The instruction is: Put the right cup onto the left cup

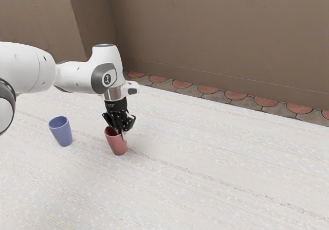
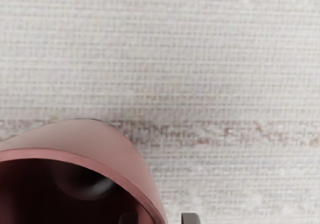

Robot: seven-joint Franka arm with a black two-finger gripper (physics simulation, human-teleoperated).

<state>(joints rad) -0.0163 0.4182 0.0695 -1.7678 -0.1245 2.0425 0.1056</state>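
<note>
The gripper is low over the red cup, its jaws pointing down and straddling one side of the rim. They stand partly open — one finger reaches over the mouth, just inside the edge, while the other finger is outside the wall, with a sliver of room between it and the rim. The cup's lip passes between the two, and the jaws have hold of nothing.

The red cup stands upright on the counter, directly under the jaws, its mouth open upward. Most of that mouth lies off to one side of the jaws, so they meet the cup at its edge rather than over its middle. In the wrist view the rim curves away from them around the dark hollow, and pale counter surface shows past the outer wall.

The blue cup stands upright too, well apart from the jaws on the exterior view's left, mouth up and separate from the red one. A stretch of counter lies between the two cups, room enough to part their rims. On the other side of the jaws, the counter spreads wide toward the exterior view's right — its far edge runs behind them, with floor tiles and a wall beyond.
</note>
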